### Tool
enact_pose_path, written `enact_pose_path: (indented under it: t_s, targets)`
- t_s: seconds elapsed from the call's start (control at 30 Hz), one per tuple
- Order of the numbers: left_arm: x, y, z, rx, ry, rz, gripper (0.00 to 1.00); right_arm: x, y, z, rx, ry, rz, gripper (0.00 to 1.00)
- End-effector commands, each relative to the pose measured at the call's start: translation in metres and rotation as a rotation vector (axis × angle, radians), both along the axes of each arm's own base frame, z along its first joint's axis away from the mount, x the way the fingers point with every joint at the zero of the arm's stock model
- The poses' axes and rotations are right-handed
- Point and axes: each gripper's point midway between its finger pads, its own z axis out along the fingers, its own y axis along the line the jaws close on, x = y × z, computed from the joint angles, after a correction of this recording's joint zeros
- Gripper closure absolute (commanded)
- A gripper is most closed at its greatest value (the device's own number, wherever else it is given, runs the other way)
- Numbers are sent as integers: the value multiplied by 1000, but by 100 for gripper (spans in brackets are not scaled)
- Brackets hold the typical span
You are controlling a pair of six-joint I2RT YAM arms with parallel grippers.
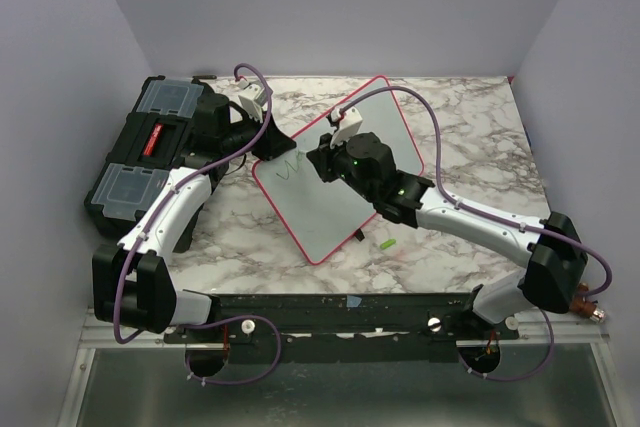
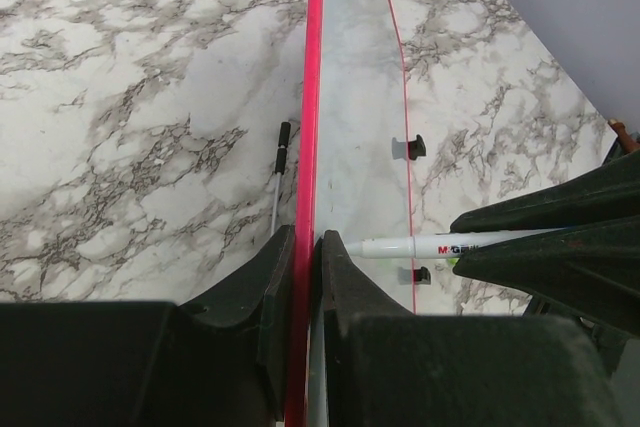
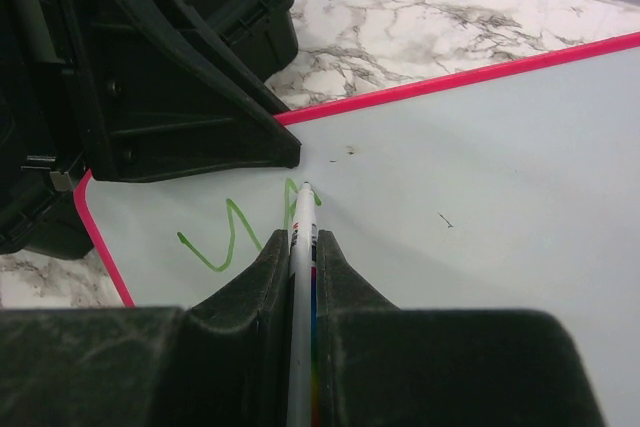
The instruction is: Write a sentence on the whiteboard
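Observation:
The whiteboard (image 1: 322, 219), white with a red-pink rim, is held up slanted over the marble table. My left gripper (image 1: 272, 143) is shut on its left rim, and in the left wrist view the red rim (image 2: 314, 97) runs between that gripper's (image 2: 305, 239) jaws. My right gripper (image 1: 322, 161) is shut on a white marker (image 3: 301, 247), whose tip touches the board (image 3: 480, 197). Of the sentence, only a green zigzag stroke (image 3: 226, 243) shows, just left of the tip. The marker (image 2: 420, 245) also appears in the left wrist view.
The black toolbox (image 1: 150, 147) with clear lid compartments sits at the table's left edge, close behind the left gripper. A small green cap (image 1: 386, 244) lies on the table near the board's front corner. A thin black-tipped stick (image 2: 281, 152) lies beside the rim.

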Motion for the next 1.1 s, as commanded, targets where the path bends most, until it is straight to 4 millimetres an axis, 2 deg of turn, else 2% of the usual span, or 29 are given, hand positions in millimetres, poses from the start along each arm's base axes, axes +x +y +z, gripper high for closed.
enact_pose_path:
  t_s: [0.0, 0.37, 0.77, 0.9, 1.07]
  targets:
    - [-3, -4, 21, 20, -95, -26, 100, 5, -4, -12, -49, 14, -24, 99]
    - [-3, -3, 22, 26, -103, -25, 100, -4, -15, -35, -78, 55, -33, 99]
    - [-2, -2, 20, 38, -102, -25, 100, -6, -28, -29, -92, 47, -61, 99]
    - [-2, -1, 19, 44, -102, -23, 100, -7, -32, -15, -78, 31, -68, 99]
    - [-1, -1, 17, 47, -99, -21, 100, -9, -30, 23, -6, -13, -53, 99]
